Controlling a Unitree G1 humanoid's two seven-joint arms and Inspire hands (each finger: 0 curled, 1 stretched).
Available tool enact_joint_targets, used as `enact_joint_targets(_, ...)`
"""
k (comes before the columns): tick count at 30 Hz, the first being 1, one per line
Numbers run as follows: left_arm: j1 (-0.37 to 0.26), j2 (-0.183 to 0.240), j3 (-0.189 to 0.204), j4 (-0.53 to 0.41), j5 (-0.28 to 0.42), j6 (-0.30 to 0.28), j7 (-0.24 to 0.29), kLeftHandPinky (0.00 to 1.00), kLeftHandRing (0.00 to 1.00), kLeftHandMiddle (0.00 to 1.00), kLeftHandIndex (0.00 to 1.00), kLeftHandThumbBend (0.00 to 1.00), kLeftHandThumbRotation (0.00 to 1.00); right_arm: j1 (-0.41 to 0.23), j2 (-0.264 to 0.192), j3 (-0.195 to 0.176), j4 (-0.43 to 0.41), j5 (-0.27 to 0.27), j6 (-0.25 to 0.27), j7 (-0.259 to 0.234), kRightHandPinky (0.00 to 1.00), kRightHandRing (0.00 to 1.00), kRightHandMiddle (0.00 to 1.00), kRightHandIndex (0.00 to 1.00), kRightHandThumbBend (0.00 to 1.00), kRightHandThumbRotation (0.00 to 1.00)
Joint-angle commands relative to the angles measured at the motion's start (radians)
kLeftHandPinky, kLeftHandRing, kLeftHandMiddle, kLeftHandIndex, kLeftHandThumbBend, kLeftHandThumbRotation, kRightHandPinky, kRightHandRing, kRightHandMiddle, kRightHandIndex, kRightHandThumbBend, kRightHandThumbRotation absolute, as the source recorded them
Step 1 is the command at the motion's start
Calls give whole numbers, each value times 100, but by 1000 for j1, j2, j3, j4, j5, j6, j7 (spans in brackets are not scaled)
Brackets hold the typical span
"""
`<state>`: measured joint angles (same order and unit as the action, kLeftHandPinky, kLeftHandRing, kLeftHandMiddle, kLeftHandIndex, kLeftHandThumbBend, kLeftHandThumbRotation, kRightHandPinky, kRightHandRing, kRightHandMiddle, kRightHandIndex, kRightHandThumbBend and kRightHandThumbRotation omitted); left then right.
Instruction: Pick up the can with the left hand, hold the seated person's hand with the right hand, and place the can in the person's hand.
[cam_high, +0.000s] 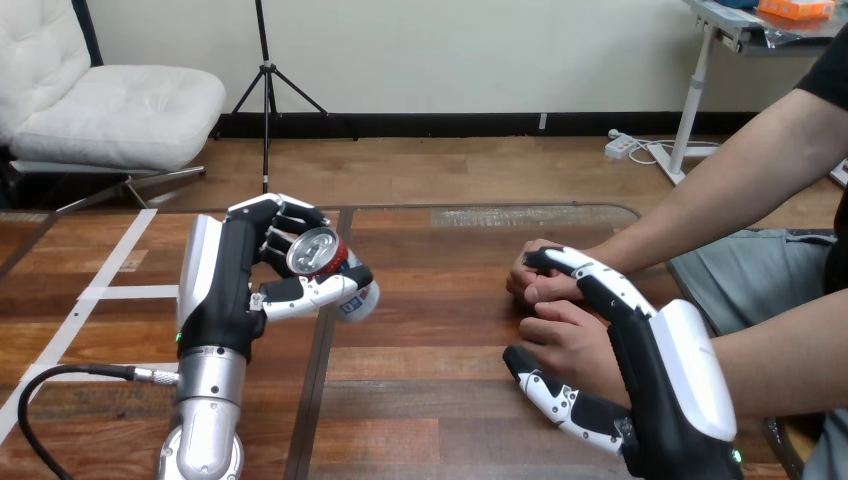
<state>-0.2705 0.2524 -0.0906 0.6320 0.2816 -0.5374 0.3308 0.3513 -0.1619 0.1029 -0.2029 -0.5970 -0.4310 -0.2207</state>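
One wooden table (430, 400), planks running side to side; white tape strips (75, 320) on its left part, the count is hard to make out.

Two robot arms, silver forearms, one at each side of the view. The right hand (680, 380) comes in from the lower right corner with its white back shell up; its fingers (590, 272) are held nearly straight, well above the person's hands, and its thumb (550, 395) is spread well apart from them, low on the near side; nothing curls tight round the person's hand, so it is spread, not clamped.

The left hand (225, 290) stands raised above the table's left half, palm toward the centre; its fingers are wrapped over the far side of the can and its thumb crosses the near side, so it is clamped on the can.

Two person's hands, both reaching in from the right, close together at centre-right; the person's farther hand (535, 290) is bunched like a loose fist under the robot's fingertips; the person's nearer hand (575, 345) shows between the robot's fingers and thumb, well below the fingers, not touching them.

One can (318, 252), white body with a red upper band and a silver top; it is tilted with the top facing the camera, held in the left hand, off the table, well apart from the person's hands.
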Motion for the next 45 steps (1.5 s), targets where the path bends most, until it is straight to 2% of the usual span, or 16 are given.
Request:
enact_joint_targets(1,-13,-15,24,-114,-21,-16,-13,32,38,45,46,71,0,-40,-22,-33,-88,-29,28,5,81,86,85,79,57,0)
enact_joint_targets(8,14,-27,25,-163,-25,-9,-35,32,38,45,46,71,0,-43,-47,-56,-138,-72,90,47,80,87,86,81,62,0)
enact_joint_targets(14,30,-35,28,-184,-23,-25,-52,31,37,45,46,70,0,-38,-84,-80,-196,-94,150,112,80,90,89,86,67,0)
enact_joint_targets(22,43,-45,30,-198,-17,-33,-65,31,37,45,46,70,0,-40,-153,-119,-263,-164,226,198,80,89,89,89,73,0)
enact_joint_targets(26,43,-47,29,-195,-15,-41,-69,31,37,45,46,70,0,-48,-179,-136,-272,-178,244,217,79,87,88,88,77,0)
enact_joint_targets(32,43,-51,28,-190,-18,-50,-76,31,37,45,46,69,0,-63,-218,-160,-290,-208,299,278,78,85,87,86,83,0)
enact_joint_targets(39,45,-54,26,-192,-9,-49,-74,32,38,45,46,69,0,-79,-264,-181,-303,-239,366,366,78,85,86,85,84,0)
enact_joint_targets(45,44,-54,25,-182,-3,-55,-71,32,38,45,46,69,0,-98,-300,-187,-298,-266,408,419,77,84,86,84,85,0)
